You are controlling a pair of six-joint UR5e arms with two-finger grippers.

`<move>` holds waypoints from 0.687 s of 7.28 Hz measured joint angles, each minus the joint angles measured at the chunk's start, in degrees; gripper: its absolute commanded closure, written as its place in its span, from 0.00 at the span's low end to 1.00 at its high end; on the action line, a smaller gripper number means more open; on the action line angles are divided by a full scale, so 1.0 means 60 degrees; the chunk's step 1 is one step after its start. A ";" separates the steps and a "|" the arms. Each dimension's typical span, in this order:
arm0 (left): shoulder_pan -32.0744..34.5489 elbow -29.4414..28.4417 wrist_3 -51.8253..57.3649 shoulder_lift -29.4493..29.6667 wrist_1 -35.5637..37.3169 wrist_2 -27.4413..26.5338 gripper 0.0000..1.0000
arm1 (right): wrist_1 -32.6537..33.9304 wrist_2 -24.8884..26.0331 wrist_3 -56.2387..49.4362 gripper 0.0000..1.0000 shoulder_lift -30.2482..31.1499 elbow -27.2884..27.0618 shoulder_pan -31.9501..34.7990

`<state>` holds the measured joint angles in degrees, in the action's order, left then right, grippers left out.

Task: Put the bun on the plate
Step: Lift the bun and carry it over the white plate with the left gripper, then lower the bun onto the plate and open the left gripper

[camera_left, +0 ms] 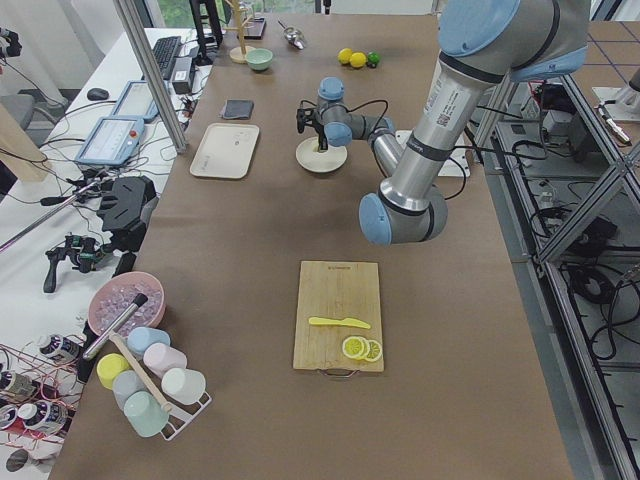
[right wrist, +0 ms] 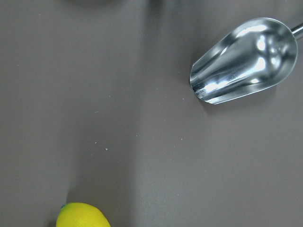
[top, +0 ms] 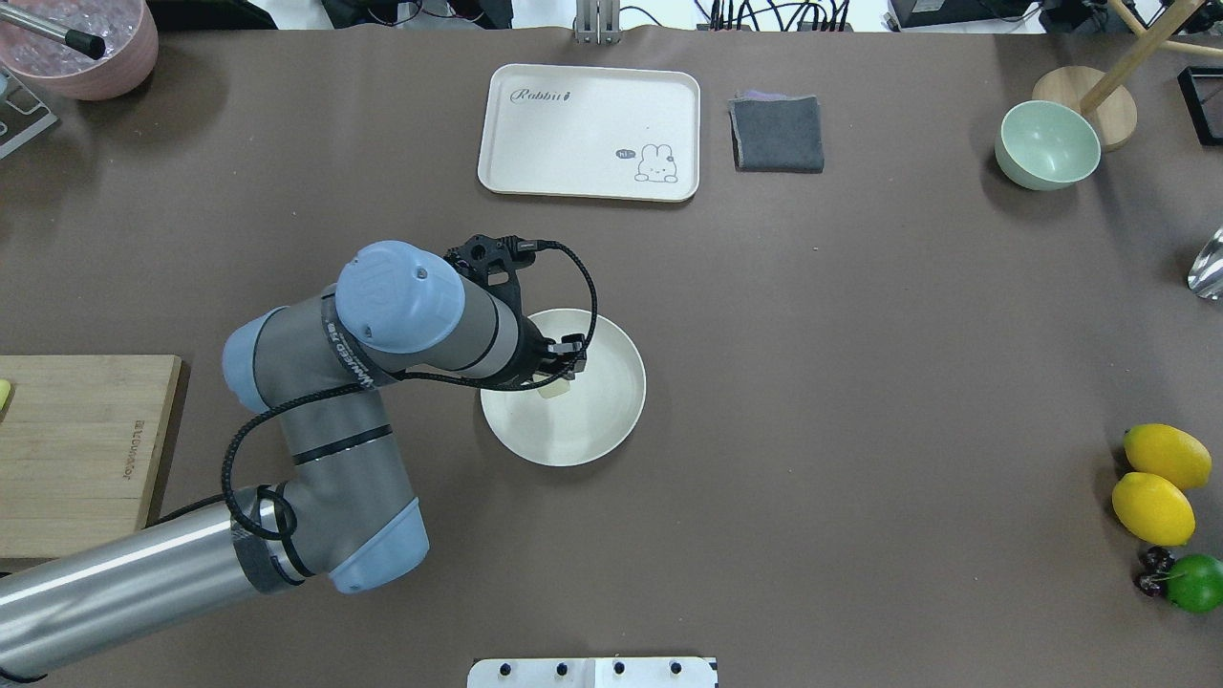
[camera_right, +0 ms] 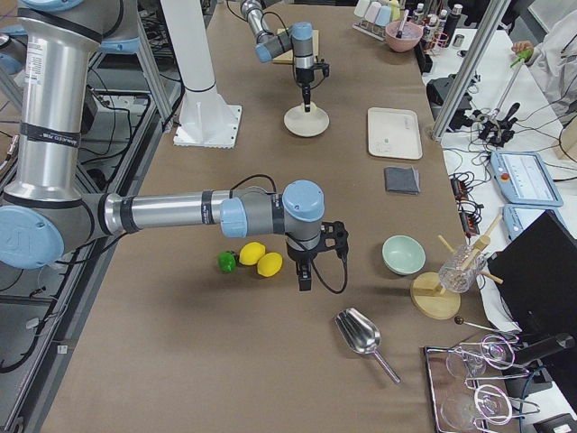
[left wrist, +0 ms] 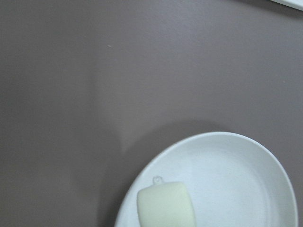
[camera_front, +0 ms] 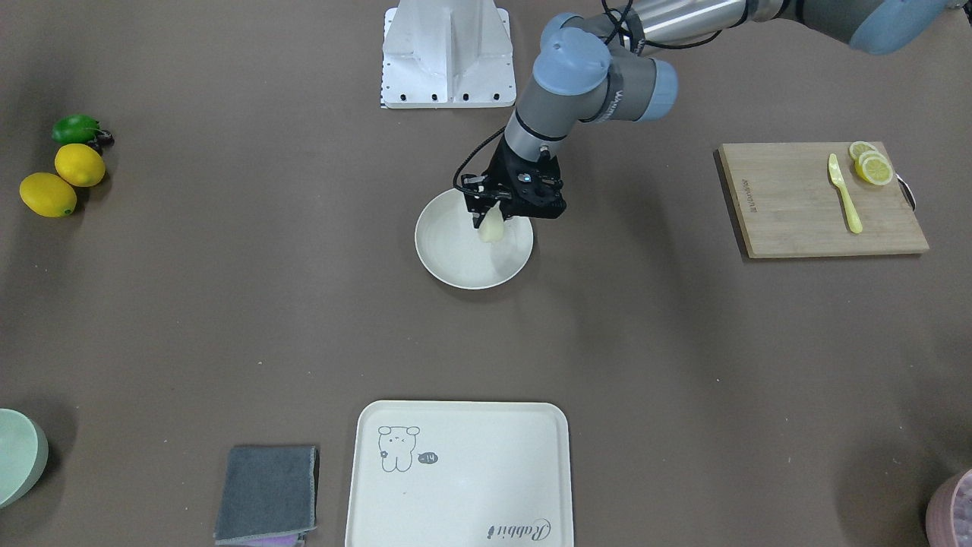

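The bun [camera_front: 491, 230] hangs tilted under the left tool [camera_front: 497, 211], which is pinched onto its upper end. Its lower end dips inside the rim of the plate [camera_front: 456, 267], off centre toward the robot's left. Whether it touches the plate's floor cannot be told. In the left wrist view the bun sits at the bottom edge with the plate's pale hollow behind it, and the fingers stay out of sight there. The plate rests on the brown desk [camera_front: 683, 342], near its middle. The left arm [top: 401, 315] comes in from the robot's left, elbow folded back. Its wrist is bent so the tool points steeply down over the plate, and a black cable [top: 585, 287] loops round the wrist. The right arm [camera_right: 171, 212] lies stretched low over the desk far from the plate. The right tool [camera_right: 304, 281] points straight down just beside two lemons [camera_right: 261, 260], with a metal scoop [right wrist: 241, 61] nearby. Whether that tool is spread or pressed together cannot be told.
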<state>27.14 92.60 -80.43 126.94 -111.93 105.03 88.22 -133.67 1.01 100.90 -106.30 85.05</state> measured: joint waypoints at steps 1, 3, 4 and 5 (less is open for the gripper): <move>-0.0221 -0.0268 -0.0044 0.0147 -0.0047 -0.0437 0.03 | -0.0006 -0.0001 -0.0005 0.00 0.0048 0.0001 0.0004; -0.0280 -0.0142 -0.0018 0.0168 0.0018 -0.0794 0.03 | -0.0017 -0.0002 -0.0007 0.00 0.0082 -0.0006 0.0005; 0.0032 0.0280 0.0003 0.0109 0.0358 -0.0463 0.03 | -0.0014 -0.0002 -0.0007 0.00 0.0085 -0.0008 0.0005; 0.0499 0.0879 0.0070 -0.0087 0.0955 0.0111 0.03 | -0.0012 -0.0001 -0.0007 0.00 0.0091 -0.0006 0.0005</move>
<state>30.13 97.87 -80.01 126.42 -106.20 105.70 88.15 -133.68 0.97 101.45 -106.33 85.08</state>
